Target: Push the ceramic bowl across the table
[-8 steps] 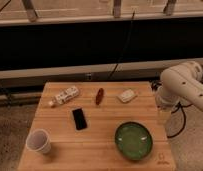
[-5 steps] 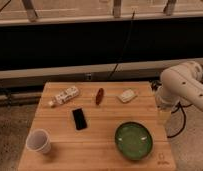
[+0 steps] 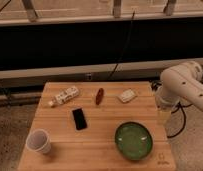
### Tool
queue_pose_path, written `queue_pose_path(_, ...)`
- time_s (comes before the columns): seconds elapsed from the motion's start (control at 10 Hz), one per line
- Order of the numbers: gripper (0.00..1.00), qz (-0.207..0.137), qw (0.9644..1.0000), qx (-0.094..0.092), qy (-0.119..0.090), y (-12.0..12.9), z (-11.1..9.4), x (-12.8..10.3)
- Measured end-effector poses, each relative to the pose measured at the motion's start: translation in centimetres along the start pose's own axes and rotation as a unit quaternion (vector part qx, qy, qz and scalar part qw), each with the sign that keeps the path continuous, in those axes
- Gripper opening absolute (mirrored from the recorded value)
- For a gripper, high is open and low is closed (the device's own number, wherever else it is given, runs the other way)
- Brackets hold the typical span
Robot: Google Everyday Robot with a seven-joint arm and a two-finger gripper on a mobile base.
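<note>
Camera view, single frame. Green bowl [image 3: 133,141] is seen on the wooden table [image 3: 97,150], in the near right part, close to the front edge and to the corner with the small logo, apart from every other item. Bowl is upright and empty; only glossy green glaze is seen inside.

White robot arm [image 3: 182,85] is seen past the table's right edge. Gripper [image 3: 164,116] is hung pointing down just off that edge, behind and to the right of the bowl, not touching it. Whether it is clenched or released cannot be told. Nothing is seen held.

Placement is judged as a staging pose: gripper is kept high and to the right of the bowl so that the rim can be met from the right and the bowl shoved left across the open boards. Push is judged not yet begun.

Paper cup [image 3: 39,141] is stood upright at the near left corner; its contents cannot be made out. Black phone [image 3: 79,119] is laid flat mid-table, possibly in the push path. White packet [image 3: 64,96], a reddish-brown item [image 3: 99,96] and a small pale item [image 3: 127,95] are lined along the far side, well apart from the bowl.
</note>
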Motion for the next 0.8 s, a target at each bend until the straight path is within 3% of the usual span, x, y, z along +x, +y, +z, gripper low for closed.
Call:
queue_pose_path(0.3, 0.80, 0.004, 0.9999, -0.010, -0.002, 2.7, 2.1, -0.2)
queue_pose_path(0.8, 0.80, 0.006, 0.9998, -0.017, -0.006, 3.9, 3.7, -1.0)
